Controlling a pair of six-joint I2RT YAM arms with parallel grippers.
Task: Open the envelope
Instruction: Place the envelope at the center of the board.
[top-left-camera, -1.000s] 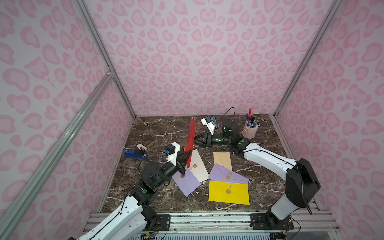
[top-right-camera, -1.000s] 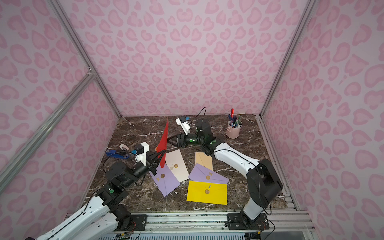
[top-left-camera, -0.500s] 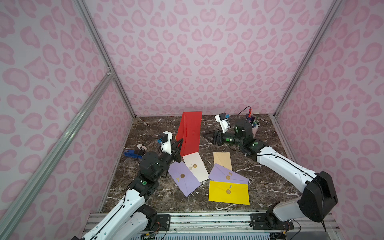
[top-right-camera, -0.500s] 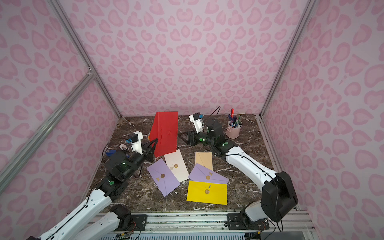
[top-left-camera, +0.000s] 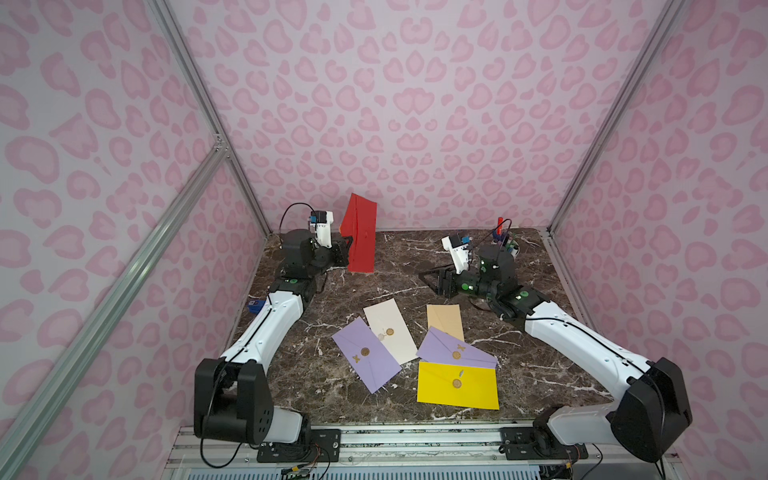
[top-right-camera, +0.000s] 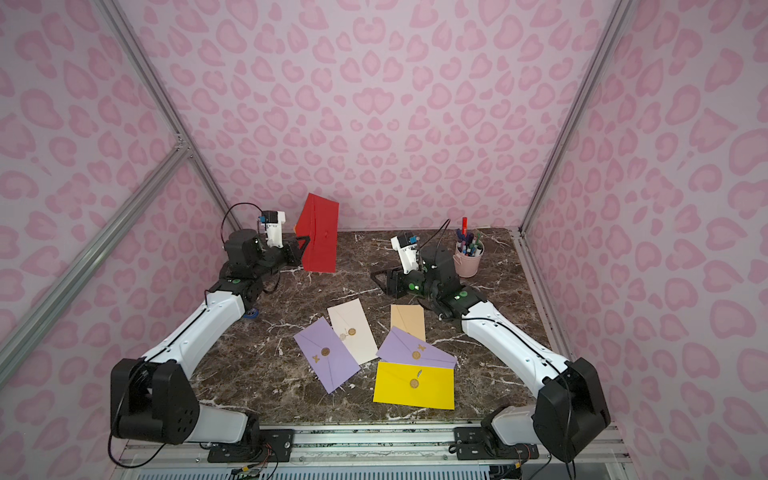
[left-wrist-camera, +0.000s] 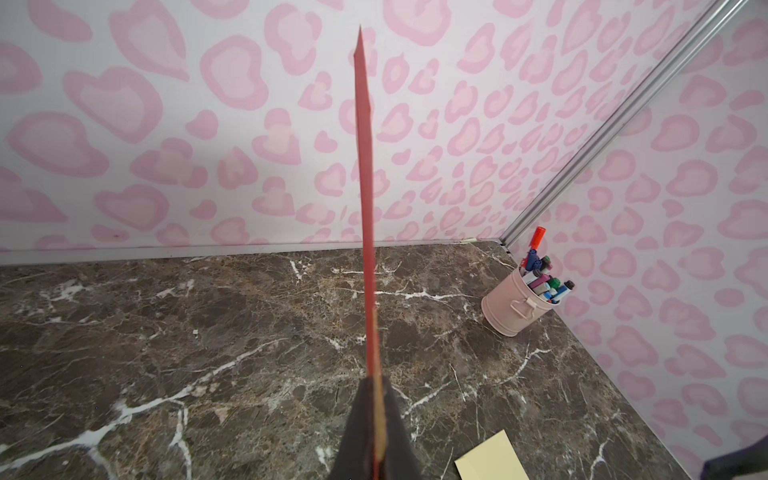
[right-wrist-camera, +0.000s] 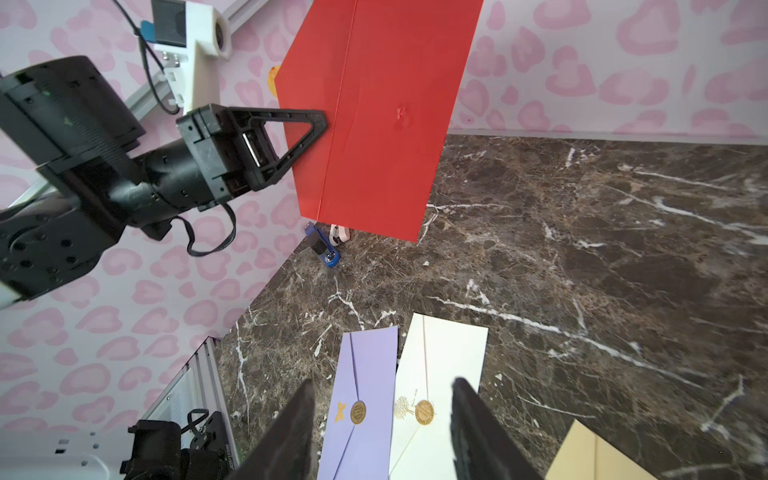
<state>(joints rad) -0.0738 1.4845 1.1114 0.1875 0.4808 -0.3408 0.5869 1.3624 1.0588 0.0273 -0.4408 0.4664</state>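
As its two jaws are pressed flat against the paper, the left hand (top-left-camera: 344, 248) is seen to be clenched on one edge of the red envelope (top-left-camera: 362, 237), and in the left wrist view only the thin edge of this envelope (left-wrist-camera: 368, 199) is shown, rising straight out from between the dark fingers (left-wrist-camera: 357, 428). The red envelope is held upright at the far left part of the counter (top-left-camera: 540, 332), close to the back wall (top-left-camera: 415, 124); whether its lower edge touches the counter cannot be told. In the right wrist view a straight fold line and a small raised mark are seen on its face (right-wrist-camera: 374, 124). The right hand (top-left-camera: 428, 279) is released and nothing is grasped by it; it is held high over the counter, turned toward the red envelope and well apart from it. Nearer the front, five other envelopes are laid flat: a lilac envelope (top-left-camera: 368, 359) is overlapped by a cream envelope (top-left-camera: 392, 328), and a tan envelope (top-left-camera: 445, 318) is partly covered by a second lilac envelope (top-left-camera: 455, 352), which lies under the top edge of a yellow envelope (top-left-camera: 457, 385). A pink cup of pens (top-right-camera: 468, 261) is placed in the far right corner, behind the right arm.
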